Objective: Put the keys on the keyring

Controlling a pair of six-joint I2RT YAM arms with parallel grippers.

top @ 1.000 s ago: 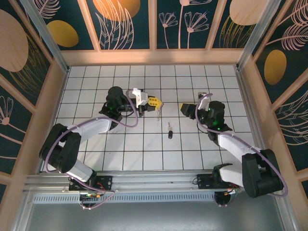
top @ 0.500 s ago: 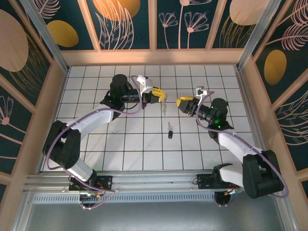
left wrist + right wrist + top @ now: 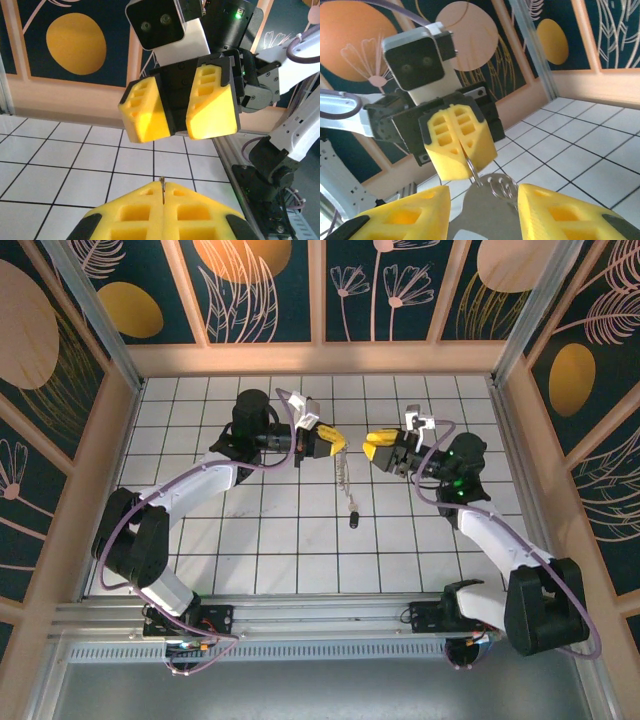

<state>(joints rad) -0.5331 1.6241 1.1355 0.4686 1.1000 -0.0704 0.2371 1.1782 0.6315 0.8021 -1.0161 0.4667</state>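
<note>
Change over last second: both arms swing inward; grippers now face each other above middle of tiled table (image 3: 250,540), near, not touching.

Left gripper (image 3: 331,443): yellow fingers clenched on keyring (image 3: 344,472), which dangles below tips, clear of tiles. Flat silver piece hangs with it.

Right gripper (image 3: 381,447): fingers parted, gap narrowing, ring's loops just ahead between them; nothing grasped.

Black-headed key (image 3: 353,517): stays flat on tile beneath, untouched.

Judgement: two-handed hold on ring being set up; black-headed key not yet threaded.

Writing: no readable brand, label or text.
</note>
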